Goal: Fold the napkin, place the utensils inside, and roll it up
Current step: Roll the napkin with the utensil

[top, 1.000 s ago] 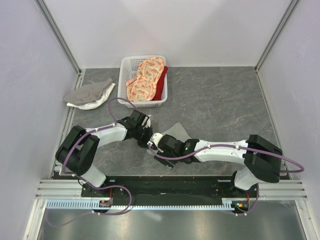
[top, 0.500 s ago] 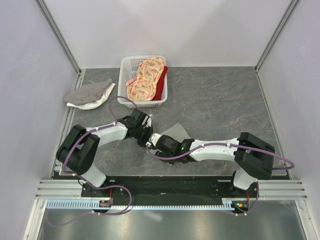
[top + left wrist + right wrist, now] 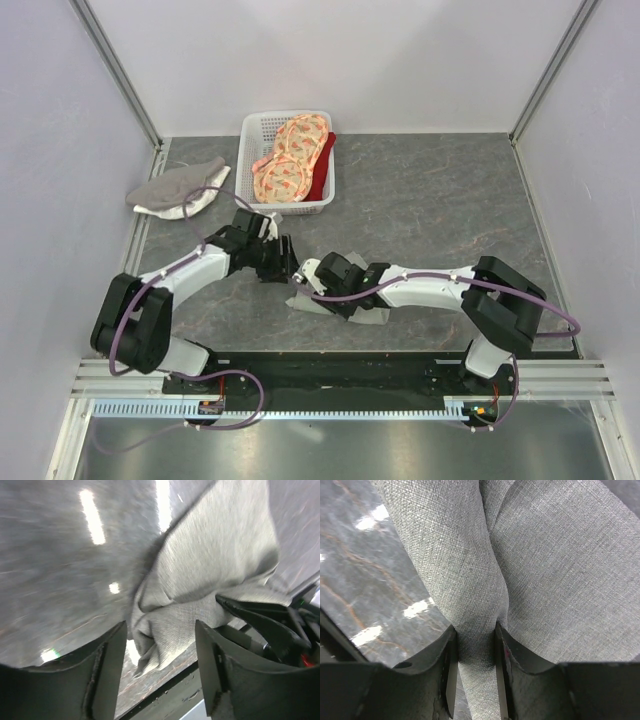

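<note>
Now the napkin (image 3: 540, 570) lies crumpled on the table (image 3: 430, 200), near the front edge and about midway across, partly under my right arm. It is thin, limp cloth, light enough to lift by a pinch. I judge it will sag and bunch wherever it is unsupported, so it is best taken at an edge or corner and pulled taut between two holds. My right gripper (image 3: 475, 630) is clamped tight on a raised ridge of the cloth, with the weave squeezed between both pads. My left gripper (image 3: 160, 625) hovers just beside it with its fingers spread apart and nothing between them, looking down on a loose, folded lump of the same cloth. That lump looks like the place for its hold. I cannot see the fork in any view, so it may be hidden. Well apart at the back stand a white basket (image 3: 248, 150) of patterned cloths (image 3: 290, 160) and, left of it, a grey-and-white cloth (image 3: 180, 190)
</note>
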Robot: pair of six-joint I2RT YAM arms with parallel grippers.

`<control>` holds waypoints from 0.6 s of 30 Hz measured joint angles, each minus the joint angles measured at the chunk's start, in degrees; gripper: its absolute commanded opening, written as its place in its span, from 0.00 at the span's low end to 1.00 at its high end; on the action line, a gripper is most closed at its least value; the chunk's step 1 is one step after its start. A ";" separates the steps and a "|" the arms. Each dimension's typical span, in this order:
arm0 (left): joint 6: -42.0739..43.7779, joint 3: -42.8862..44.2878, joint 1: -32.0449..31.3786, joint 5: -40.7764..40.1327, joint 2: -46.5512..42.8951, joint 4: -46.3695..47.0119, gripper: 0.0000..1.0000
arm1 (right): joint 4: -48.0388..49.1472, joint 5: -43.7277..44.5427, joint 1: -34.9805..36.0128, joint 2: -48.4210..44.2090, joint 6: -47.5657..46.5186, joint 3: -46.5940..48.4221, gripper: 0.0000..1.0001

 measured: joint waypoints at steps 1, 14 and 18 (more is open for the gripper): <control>0.00 -0.46 1.11 -0.22 -1.33 -0.13 0.65 | 0.07 -1.29 -0.33 0.00 0.00 0.07 0.35; -0.17 -10.27 2.71 -2.89 -17.16 2.62 0.64 | -0.46 -24.63 -9.14 2.54 1.11 1.46 0.34; -0.44 -12.66 2.67 1.36 -20.94 7.74 0.60 | -2.19 -31.34 -12.07 5.27 1.46 3.41 0.34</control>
